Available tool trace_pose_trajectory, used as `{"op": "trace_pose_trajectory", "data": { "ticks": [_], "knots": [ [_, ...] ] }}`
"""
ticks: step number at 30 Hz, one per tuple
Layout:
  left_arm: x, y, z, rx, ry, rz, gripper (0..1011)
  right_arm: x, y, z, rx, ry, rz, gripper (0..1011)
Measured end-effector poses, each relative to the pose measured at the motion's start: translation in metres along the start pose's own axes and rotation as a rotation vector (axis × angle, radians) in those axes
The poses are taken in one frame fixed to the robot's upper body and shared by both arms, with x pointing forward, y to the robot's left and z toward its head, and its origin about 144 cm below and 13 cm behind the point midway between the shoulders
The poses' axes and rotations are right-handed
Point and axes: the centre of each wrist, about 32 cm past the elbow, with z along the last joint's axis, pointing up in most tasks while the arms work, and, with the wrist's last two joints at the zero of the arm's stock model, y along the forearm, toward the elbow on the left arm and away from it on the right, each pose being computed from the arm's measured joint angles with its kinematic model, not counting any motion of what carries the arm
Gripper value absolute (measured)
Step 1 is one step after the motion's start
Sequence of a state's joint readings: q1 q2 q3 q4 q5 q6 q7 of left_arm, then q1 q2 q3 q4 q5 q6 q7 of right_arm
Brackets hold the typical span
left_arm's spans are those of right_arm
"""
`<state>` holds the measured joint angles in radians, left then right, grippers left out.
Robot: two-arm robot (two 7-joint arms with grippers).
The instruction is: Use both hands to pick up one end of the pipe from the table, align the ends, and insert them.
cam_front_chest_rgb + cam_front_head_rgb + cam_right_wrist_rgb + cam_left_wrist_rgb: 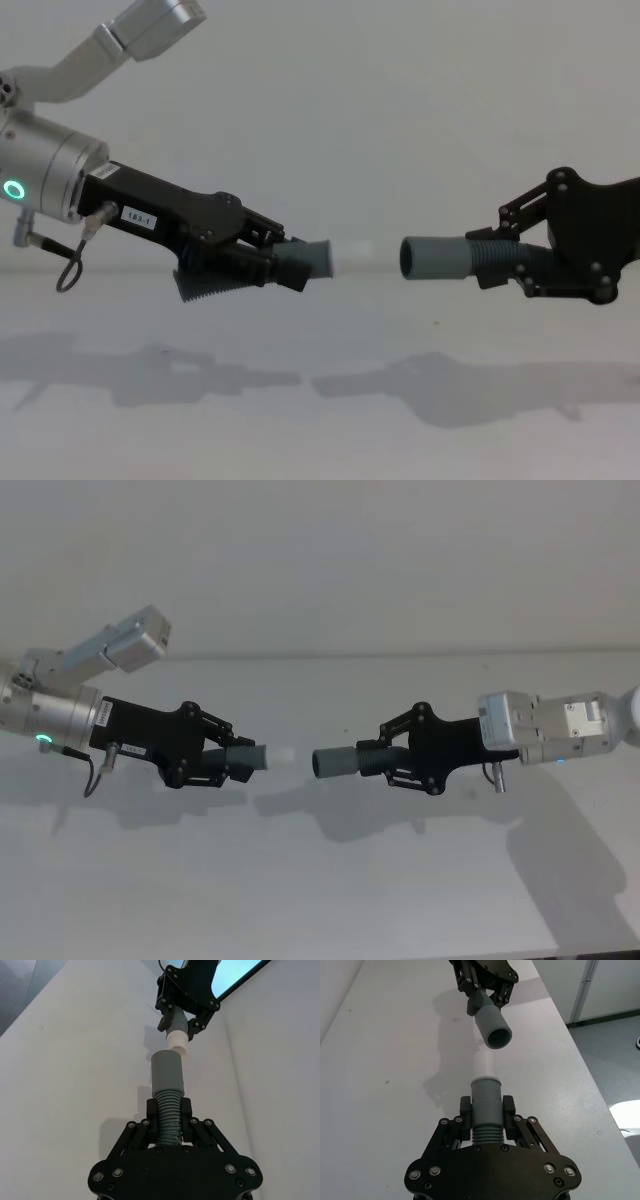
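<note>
Gripping on the left: the left gripper (235, 760) is clamped on the left hose piece (247, 758), a short dark grey one. In the left wrist view its fingers (465, 1109) press the smooth cuff just ahead of the ribs.
Gripping on the right: the right gripper (387, 761) is clenched on the right hose piece (340, 763). In the right wrist view its fingers (152, 1108) pinch the ribbed part just behind the cuff.
Ends: a white tip (350, 257) sticks out of the left piece's cuff and points at the open dark socket (499, 1037) of the right piece.
Gap: the two ends face each other near the middle of the head view, close but not touching.
Line-up: in the chest view the tip and the socket sit at about the same height. In the left wrist view the socket stands slightly to one side of the tip.
Height: both pieces are held in the air above the white table (320, 900), and their shadows (440, 390) lie on it below.
Arms: the left arm slants down toward the middle and shows a green ring light (14, 189).
</note>
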<state>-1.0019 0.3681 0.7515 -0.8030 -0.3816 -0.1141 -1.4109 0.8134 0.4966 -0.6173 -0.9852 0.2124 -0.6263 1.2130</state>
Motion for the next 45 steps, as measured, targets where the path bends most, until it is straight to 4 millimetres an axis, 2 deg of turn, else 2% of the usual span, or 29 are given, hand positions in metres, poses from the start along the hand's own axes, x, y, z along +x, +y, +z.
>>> {"op": "trace_pose_trajectory", "data": {
  "ticks": [20,45],
  "knots": [
    [0.0026,-0.0024,0.0017,0.004,0.003,-0.009,331,0.0031,-0.0023,-0.003,-0.022,0.008,0.004,234],
    [0.0031,-0.0027,0.002,0.005,0.003,-0.01,331,0.0089,0.0062,-0.0068,-0.031,0.014,0.01,234]
  ]
}}
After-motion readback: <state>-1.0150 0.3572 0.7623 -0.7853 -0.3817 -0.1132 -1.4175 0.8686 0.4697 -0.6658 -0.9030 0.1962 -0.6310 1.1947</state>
